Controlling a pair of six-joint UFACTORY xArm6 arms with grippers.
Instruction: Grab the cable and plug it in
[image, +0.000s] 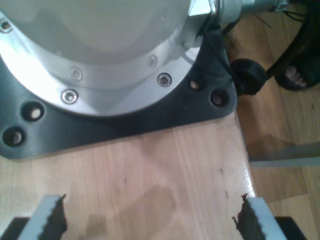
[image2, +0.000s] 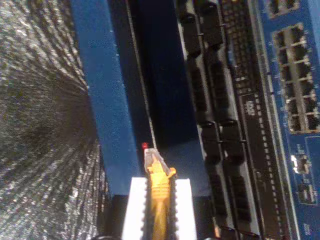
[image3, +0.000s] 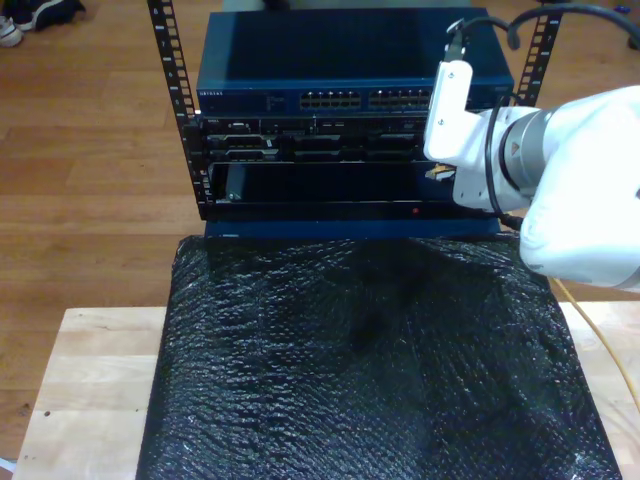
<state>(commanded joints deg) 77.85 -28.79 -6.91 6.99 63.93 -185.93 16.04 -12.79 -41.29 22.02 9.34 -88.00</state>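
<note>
Cable (image2: 159, 195) is held pinched between the closed pads of my second gripper (image2: 159, 200), its clear plug (image2: 151, 159) jutting just ahead of the fingertips. Beyond it, the rack's blue chassis (image2: 165, 75) is faced, with the port rows (image2: 295, 85) well off to one side. A missed socket and bent clip can be feared unless the plug is shifted across. My first gripper (image: 150, 220) is spread wide and empty over the wooden table (image: 165, 170).

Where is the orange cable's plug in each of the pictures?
First wrist view: the plug is not in it; my first gripper hangs open over bare wood.
Second wrist view: the plug sticks out from my second gripper, pointing at the blue rack gear.
Exterior view: the plug is a small orange tip before the rack, at the exterior view's right.
Shared landmark: the blue switch.
</note>
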